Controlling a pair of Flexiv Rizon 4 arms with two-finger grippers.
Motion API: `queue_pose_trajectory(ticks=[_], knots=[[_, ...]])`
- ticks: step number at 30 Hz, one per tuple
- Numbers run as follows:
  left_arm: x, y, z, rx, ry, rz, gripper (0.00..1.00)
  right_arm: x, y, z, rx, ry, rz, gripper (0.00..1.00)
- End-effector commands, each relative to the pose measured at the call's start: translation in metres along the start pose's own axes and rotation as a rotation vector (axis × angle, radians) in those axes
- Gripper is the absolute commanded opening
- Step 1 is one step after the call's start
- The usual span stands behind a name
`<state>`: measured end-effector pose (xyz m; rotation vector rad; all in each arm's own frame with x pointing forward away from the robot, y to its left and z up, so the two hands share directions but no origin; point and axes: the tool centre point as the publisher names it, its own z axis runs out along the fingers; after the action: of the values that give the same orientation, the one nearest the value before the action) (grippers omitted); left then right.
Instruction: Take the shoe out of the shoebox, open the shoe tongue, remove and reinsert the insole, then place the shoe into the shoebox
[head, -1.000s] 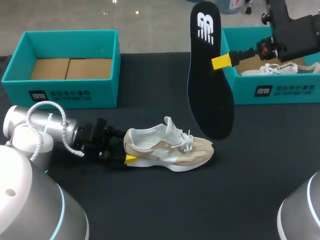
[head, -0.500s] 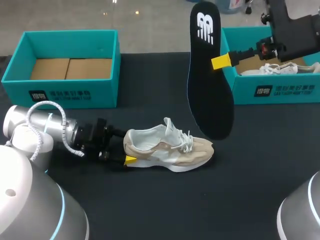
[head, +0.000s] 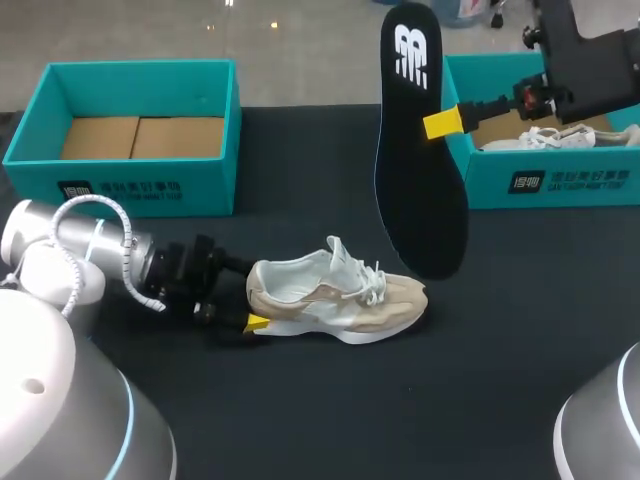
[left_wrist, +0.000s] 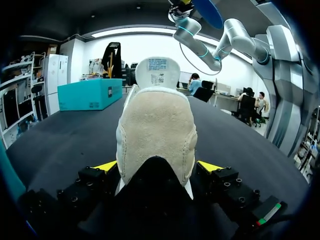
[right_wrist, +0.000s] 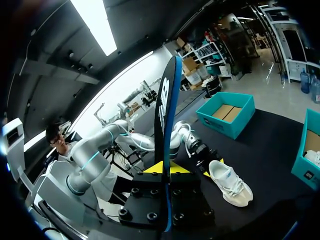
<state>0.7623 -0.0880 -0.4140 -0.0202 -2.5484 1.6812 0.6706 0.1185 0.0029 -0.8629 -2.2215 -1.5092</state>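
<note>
Left tool (left_wrist: 157, 170): wide open, both yellow tips pressed to either side of the heel of the shoe (head: 335, 298); reads as a pinch on the heel counter. Arm lies low along the table (head: 400, 400), coming in from 9 o'clock.

Right tool (head: 438, 123): clamped on the insole (head: 415, 170), about a third of the way down its 3 o'clock edge. Insole hangs upright in the air, heel end at 12, toe end at 6, tip just above and behind the shoe's forefoot.

Shoe: on its sole near table centre, heel to 9, toe to 3. Tongue stands up, laces loose, collar open.

Near shoebox (head: 130, 185) at 10 o'clock shows its cardboard floor. Second box (head: 560, 180) at 2 o'clock holds a pale shoe (head: 555, 138).

Handling, my judgement:
- Insole is thin, light foam and bendy. A one-edge grip lets the free toe end sway and curl. Feed it toe first and steeply, and expect it to buckle if shoved.
- Shoe is light, with a soft suede-and-mesh upper that collapses under a squeeze. The heel is the stiffest part and the sensible anchor.
- Loose laces and the tongue could snag the insole tip at the opening.
</note>
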Motion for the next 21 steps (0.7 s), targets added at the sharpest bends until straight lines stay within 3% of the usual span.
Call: queue_pose_trajectory(ticks=[1, 6, 11, 21], knots=[[0.004, -0.009, -0.008, -0.057, -0.012, 0.001, 1.00, -0.001, 0.002, 0.002, 0.004, 0.000, 0.001, 0.00], [0.003, -0.012, -0.014, -0.136, -0.017, 0.007, 1.00, -0.001, 0.002, 0.002, 0.004, 0.000, 0.001, 0.00], [0.002, -0.019, -0.025, -0.269, -0.027, 0.011, 1.00, -0.001, 0.002, 0.002, 0.004, 0.000, 0.001, 0.00], [0.002, -0.019, -0.025, -0.269, -0.027, 0.011, 1.00, -0.001, 0.002, 0.002, 0.004, 0.000, 0.001, 0.00]])
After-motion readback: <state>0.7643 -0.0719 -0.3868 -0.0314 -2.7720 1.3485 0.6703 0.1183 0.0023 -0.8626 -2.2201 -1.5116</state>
